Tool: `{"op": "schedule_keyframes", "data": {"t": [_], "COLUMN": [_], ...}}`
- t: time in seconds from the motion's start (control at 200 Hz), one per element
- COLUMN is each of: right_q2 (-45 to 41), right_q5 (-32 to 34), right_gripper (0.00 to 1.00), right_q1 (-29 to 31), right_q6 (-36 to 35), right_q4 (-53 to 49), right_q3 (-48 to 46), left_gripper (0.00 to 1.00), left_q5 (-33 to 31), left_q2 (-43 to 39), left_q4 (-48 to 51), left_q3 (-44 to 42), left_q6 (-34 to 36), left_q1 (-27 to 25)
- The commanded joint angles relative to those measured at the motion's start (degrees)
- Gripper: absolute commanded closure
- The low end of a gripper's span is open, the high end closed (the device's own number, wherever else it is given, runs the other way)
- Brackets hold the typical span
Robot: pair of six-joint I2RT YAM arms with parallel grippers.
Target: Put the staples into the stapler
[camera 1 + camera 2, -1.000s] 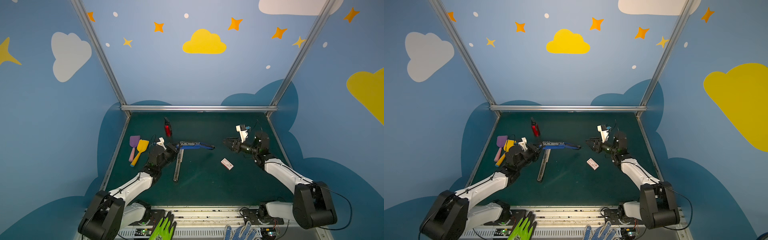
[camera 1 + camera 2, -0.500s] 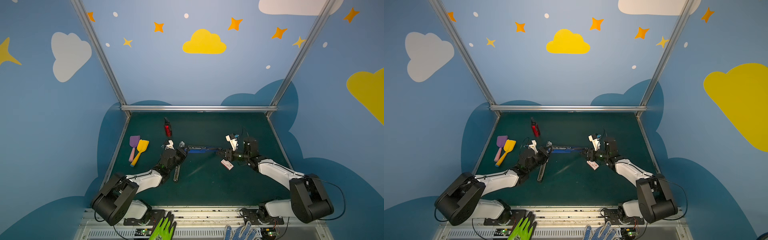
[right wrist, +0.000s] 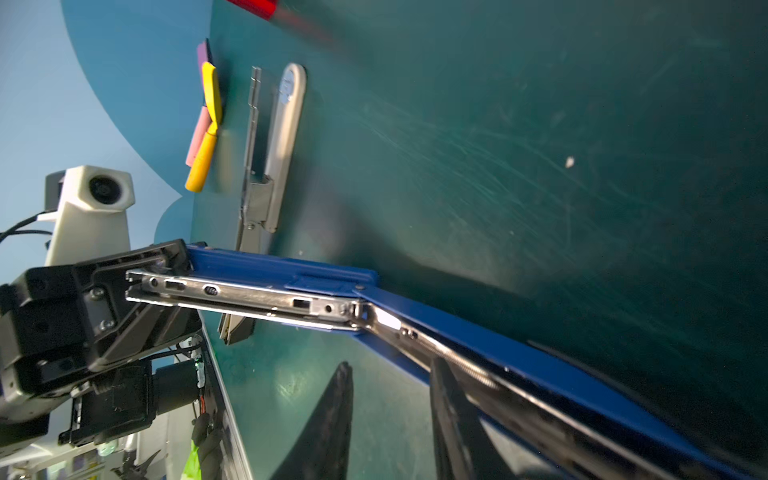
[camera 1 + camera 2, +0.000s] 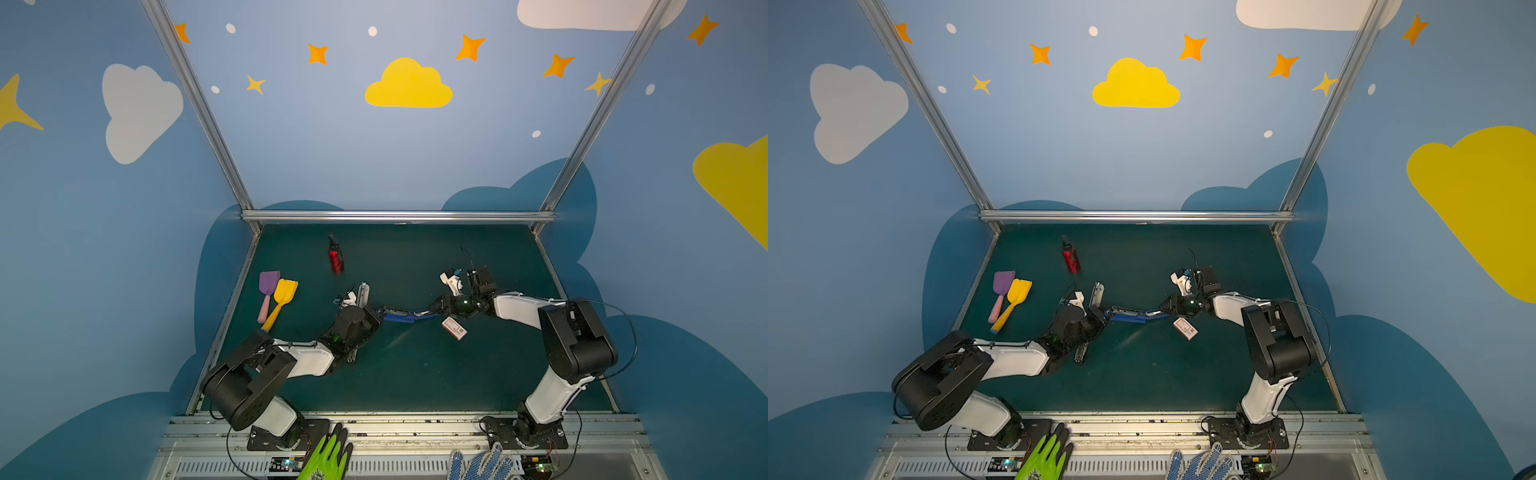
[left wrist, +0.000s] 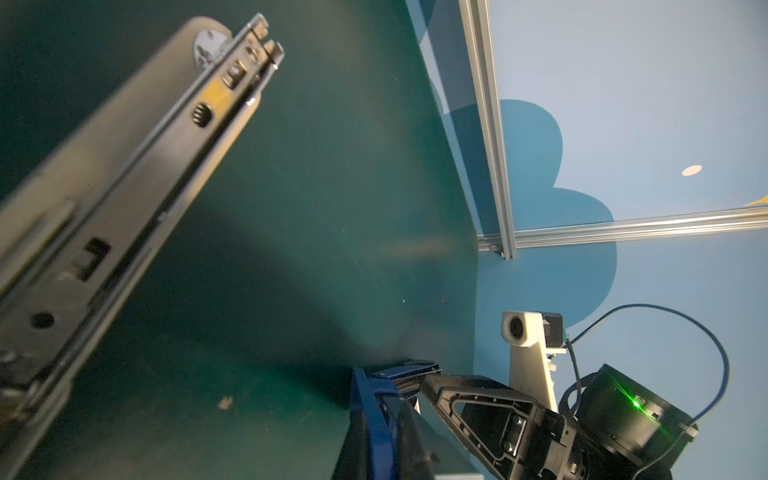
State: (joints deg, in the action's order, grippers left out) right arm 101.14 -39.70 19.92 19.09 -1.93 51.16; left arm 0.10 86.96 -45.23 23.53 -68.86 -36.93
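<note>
Left gripper: clamped tight on the blue part beside the bare metal magazine tip of the blue stapler; the grip is plain in the right wrist view. Right gripper: at the blue stapler's opposite end. Its fingers stand apart with mat showing between them, one lying against the blue arm, and no closed grip can be seen. Blue stapler: hinged open, magazine and blue arm spread at a shallow angle. It spans the two grippers and casts a separate shadow on the green mat. Staples box: small, flat, white with red print. It lies on the mat just beside the blue stapler's right-gripper end, on the side toward the robot's bases; the strips themselves are hidden. Grey stapler: also hinged open, lying on the mat crosswise to the blue stapler at its left-gripper end, partly under the left wrist. Red bottle, black top: farther back than the blue stapler, beyond the grey one, well apart. Purple spatula with pink handle, and yellow spatula: side by side, handles converging, well to the left of the blue stapler. Green glove and blue-dotted glove: on the front rail, well forward of the blue stapler.
</note>
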Motion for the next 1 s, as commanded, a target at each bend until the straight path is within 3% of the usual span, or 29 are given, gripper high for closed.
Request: {"op": "schedule_keyframes", "data": {"t": [0.0,0.461,0.751,0.991], "right_q2": [0.71,2.71,4.65,6.61], "right_q5": [-0.84,1.67,5.41,6.68], "right_gripper": [0.68,0.68,0.69,0.68], "right_q1": [1.07,2.75,2.73,2.7], "right_q6": [-1.13,-4.77,-3.23,-1.3], "right_q4": [-3.72,-12.83,-12.94,-12.22], "right_q3": [1.2,3.12,6.42,9.17], "left_gripper": [0.96,0.88,0.75,0.75], "left_q5": [-0.89,1.13,3.41,4.04], "left_q2": [0.75,3.59,0.21,-1.74], "left_q4": [-5.06,-1.13,9.41,16.16], "left_q3": [-0.18,-1.02,-0.76,0.04], "left_q6": [-0.47,-1.18,0.94,5.76], "left_q1": [-0.21,-0.27,-0.35,-1.82]}}
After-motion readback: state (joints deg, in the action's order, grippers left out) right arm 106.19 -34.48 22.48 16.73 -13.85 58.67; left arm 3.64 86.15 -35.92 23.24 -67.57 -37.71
